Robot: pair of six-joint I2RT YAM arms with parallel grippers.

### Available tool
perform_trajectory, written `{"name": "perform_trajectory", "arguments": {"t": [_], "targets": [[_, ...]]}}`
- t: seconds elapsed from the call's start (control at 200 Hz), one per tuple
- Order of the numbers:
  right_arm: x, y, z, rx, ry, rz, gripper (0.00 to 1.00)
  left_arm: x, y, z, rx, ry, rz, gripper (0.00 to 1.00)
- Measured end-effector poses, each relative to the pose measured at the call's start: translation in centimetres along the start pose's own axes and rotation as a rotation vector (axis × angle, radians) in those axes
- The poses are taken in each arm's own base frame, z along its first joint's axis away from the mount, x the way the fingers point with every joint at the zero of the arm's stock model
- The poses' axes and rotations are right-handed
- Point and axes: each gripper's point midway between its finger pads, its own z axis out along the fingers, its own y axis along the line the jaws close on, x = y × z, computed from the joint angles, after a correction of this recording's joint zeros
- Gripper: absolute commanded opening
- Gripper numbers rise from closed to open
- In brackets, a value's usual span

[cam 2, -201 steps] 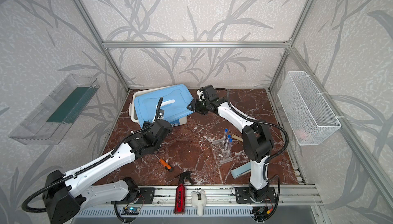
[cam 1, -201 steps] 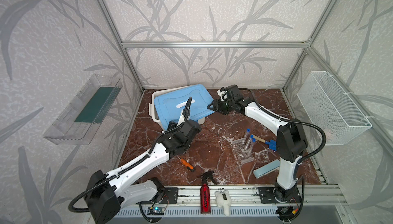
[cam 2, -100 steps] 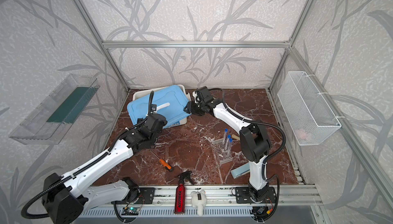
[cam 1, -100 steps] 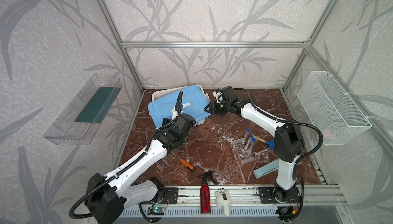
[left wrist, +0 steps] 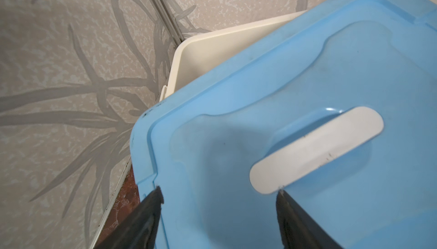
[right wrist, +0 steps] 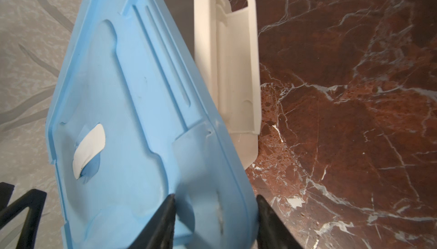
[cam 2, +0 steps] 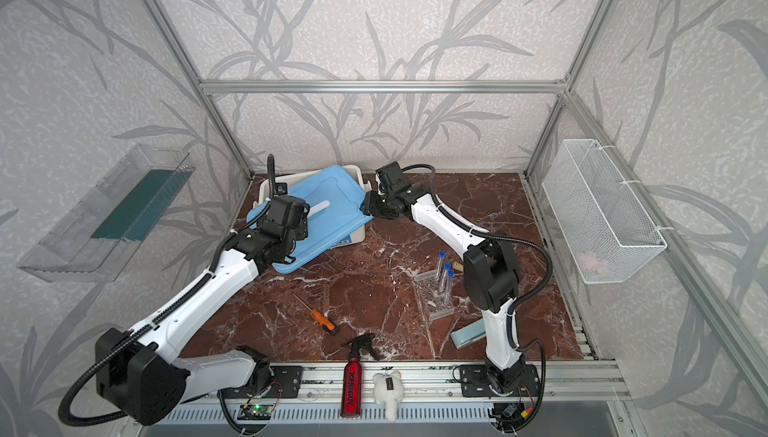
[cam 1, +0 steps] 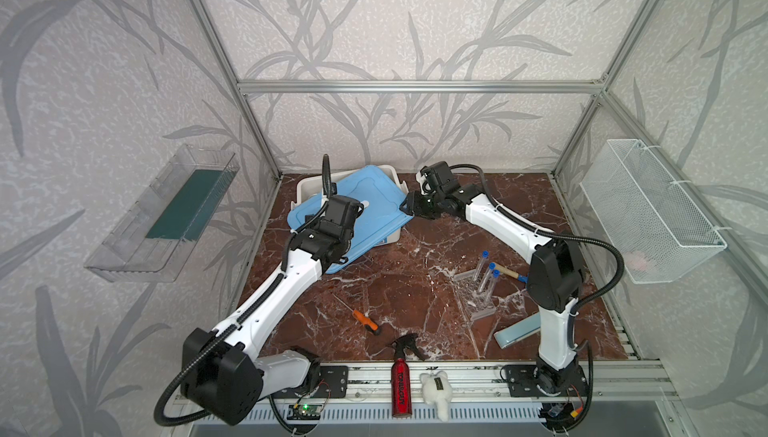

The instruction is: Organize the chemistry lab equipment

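A clear tube rack (cam 1: 476,295) stands on the table right of the middle, with three blue-capped tubes (cam 1: 486,273) upright in it. At the back left a blue lid (cam 1: 374,202) lies skewed over a white bin (cam 1: 309,183); its front corner juts out above the table. My left gripper (left wrist: 218,189) hovers open over the lid (left wrist: 307,70), next to its white handle (left wrist: 316,150). My right gripper (right wrist: 215,198) is open at the lid's (right wrist: 130,94) right corner, one finger over the lid and one just past its edge.
An orange-handled screwdriver (cam 1: 365,320) lies at front centre. A red spray bottle (cam 1: 401,381) and a white plush toy (cam 1: 434,391) sit on the front rail. A pale blue flat piece (cam 1: 517,331) leans by the right arm's base. A wire basket (cam 1: 648,210) and a clear shelf (cam 1: 166,214) hang on the side walls.
The lid has slid and turned leftward off the bin, its front corner now jutting out above the table. My left gripper moved back over the lid. My right gripper stayed almost in place at the lid's edge.
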Motion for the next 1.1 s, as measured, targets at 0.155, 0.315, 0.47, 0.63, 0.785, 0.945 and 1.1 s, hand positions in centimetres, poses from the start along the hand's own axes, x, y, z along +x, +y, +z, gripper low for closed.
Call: {"name": "perform_trajectory", "arguments": {"t": [0.155,0.315,0.47,0.63,0.785,0.945,1.1], "targets": [[0.1,-0.1,0.1,0.007,0.003,0.003,0.57,-0.6,-2.3,2.8,0.026,0.045,0.012,0.77],[0.2,-0.1,0.1,0.005,0.004,0.001,0.63,-2.2,-4.7,4.9,0.056,0.050,0.019,0.77],[0.7,-0.3,0.3,0.000,0.017,0.002,0.66,-3.7,-6.4,6.4,0.074,0.040,0.015,0.77],[0.9,0.0,0.2,-0.023,0.020,-0.002,0.67,-4.8,-7.5,7.6,0.079,0.024,0.014,0.77],[1.1,0.3,0.2,-0.043,0.024,-0.003,0.70,-6.1,-8.7,8.6,0.093,0.011,0.017,0.77],[1.3,0.6,0.2,-0.045,0.026,-0.011,0.71,-8.0,-10.6,9.9,0.124,0.000,0.022,0.77],[1.3,0.6,0.0,-0.032,0.017,-0.035,0.73,-8.9,-12.6,10.8,0.178,-0.001,0.013,0.77]]}}
